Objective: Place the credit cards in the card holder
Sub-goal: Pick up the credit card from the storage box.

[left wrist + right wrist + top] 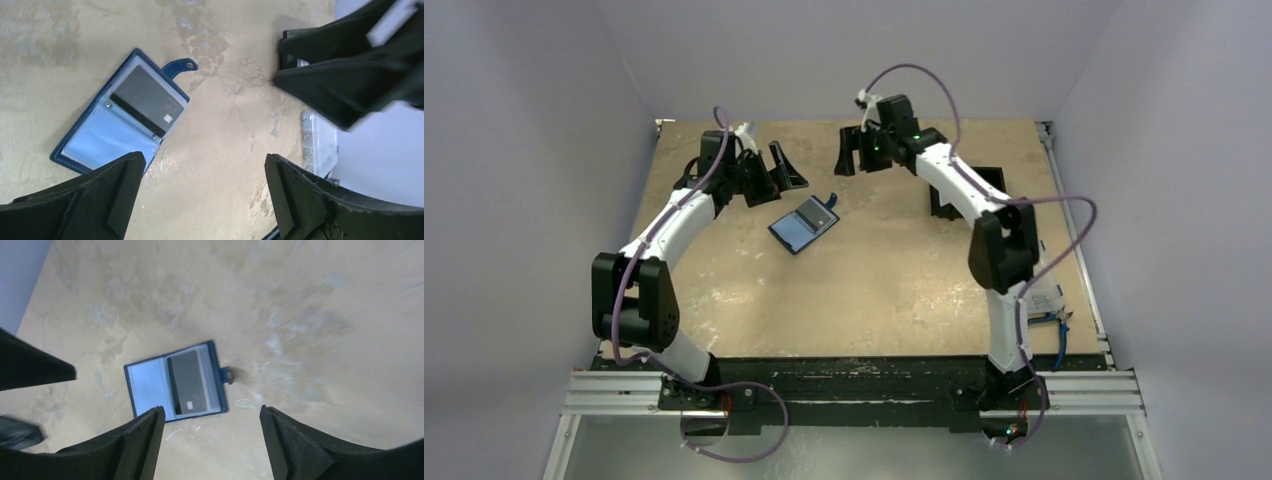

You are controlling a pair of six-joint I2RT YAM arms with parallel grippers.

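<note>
The navy-blue card holder lies open and flat on the table between the two grippers. Its inside is pale blue. A dark grey credit card marked VIP sits in the half nearest the strap tab, also plain in the right wrist view. My left gripper hovers just behind and left of the holder, open with nothing between its fingers. My right gripper hangs behind and right of the holder, open and empty. No other credit card shows.
A black open-sided box stands at the right behind the right arm. A clear plastic compartment box lies near the right edge, also visible in the left wrist view. Grey walls enclose the table.
</note>
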